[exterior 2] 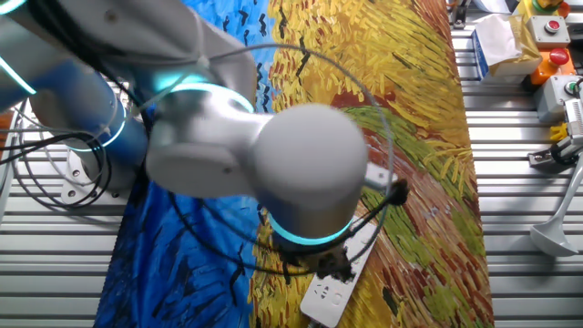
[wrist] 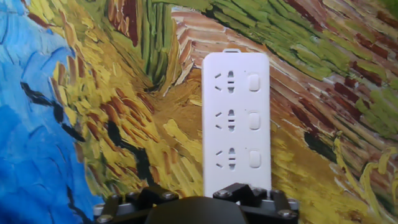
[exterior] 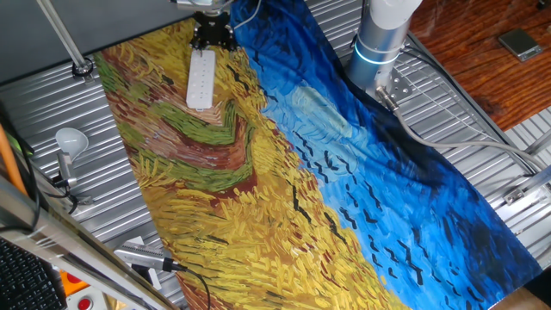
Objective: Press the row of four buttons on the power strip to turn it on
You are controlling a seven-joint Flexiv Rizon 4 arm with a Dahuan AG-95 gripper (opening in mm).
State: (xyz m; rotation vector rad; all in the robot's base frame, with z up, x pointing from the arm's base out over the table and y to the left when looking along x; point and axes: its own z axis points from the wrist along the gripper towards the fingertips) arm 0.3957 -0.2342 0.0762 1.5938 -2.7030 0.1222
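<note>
While the fingers hover over the near end of the power strip, they are wide open. Descend vertically onto the nearest of the row of four buttons; avoid sockets.

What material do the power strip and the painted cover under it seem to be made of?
The power strip looks like smooth white moulded plastic: rounded corners, an even matte sheen. The painted cover is probably printed cloth or soft sheet, since it wrinkles in folds beside the robot's base.
</note>
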